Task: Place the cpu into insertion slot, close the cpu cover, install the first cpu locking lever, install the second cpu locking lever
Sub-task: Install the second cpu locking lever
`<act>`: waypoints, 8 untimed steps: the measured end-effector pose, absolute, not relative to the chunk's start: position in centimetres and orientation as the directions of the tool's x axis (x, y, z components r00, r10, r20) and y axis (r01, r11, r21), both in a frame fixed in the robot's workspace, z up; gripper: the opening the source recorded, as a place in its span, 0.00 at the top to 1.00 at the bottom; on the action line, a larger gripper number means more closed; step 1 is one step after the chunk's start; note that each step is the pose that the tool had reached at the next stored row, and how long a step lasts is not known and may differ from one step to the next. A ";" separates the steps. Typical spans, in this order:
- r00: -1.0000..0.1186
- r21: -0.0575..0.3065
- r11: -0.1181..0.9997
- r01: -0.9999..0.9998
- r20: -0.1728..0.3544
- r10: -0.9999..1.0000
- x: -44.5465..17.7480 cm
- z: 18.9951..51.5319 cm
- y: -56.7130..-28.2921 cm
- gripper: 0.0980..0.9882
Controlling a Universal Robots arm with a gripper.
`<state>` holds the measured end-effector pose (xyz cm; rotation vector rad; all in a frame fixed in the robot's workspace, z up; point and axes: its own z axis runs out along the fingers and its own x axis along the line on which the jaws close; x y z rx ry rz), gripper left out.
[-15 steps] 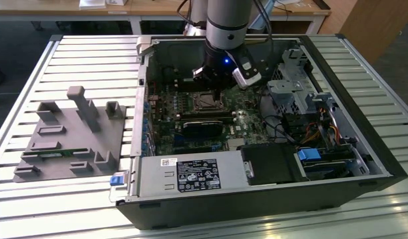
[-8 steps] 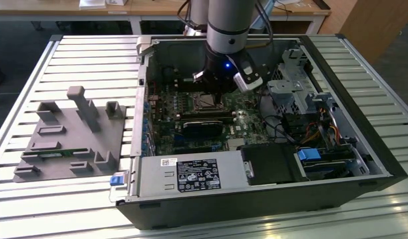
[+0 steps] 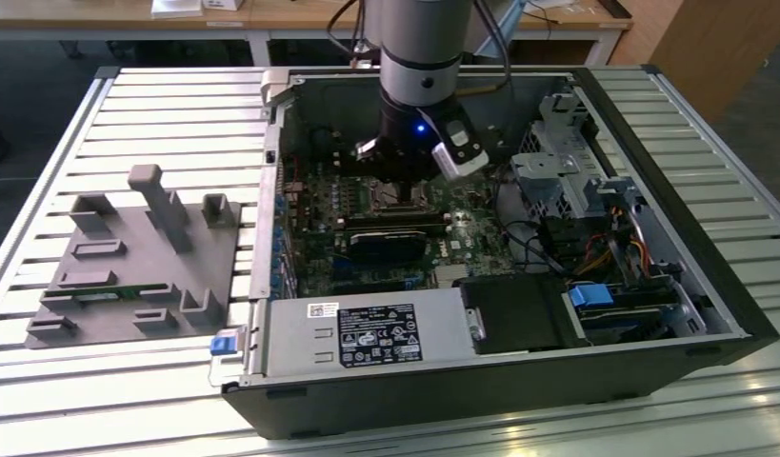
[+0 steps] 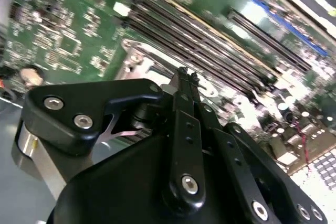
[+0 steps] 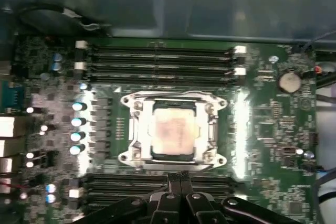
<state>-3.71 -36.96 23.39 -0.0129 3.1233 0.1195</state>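
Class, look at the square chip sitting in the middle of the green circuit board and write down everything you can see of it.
In the first wrist view the chip is a small flat square with a pale, dull metal face carrying a faint pinkish tinge. It lies flat in its socket, and a thin silvery metal frame lies flat around its edges, the face showing through the frame's window. Long dark memory slots run on two opposite sides. The claw is near the frame's edge, not touching the chip.

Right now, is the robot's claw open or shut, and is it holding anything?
Gripper: shut, fingers together, holding nothing, above the cpu in its socket.
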 end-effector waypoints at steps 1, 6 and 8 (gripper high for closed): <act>-1.000 0.076 0.997 -0.009 -0.016 -0.008 -4.1 23.4 -37.0 0.98; -1.000 0.076 0.997 -0.009 -0.016 -0.008 -5.1 23.1 -37.1 0.98; -1.000 0.076 0.997 -0.009 -0.016 -0.008 -5.2 22.8 -37.1 0.98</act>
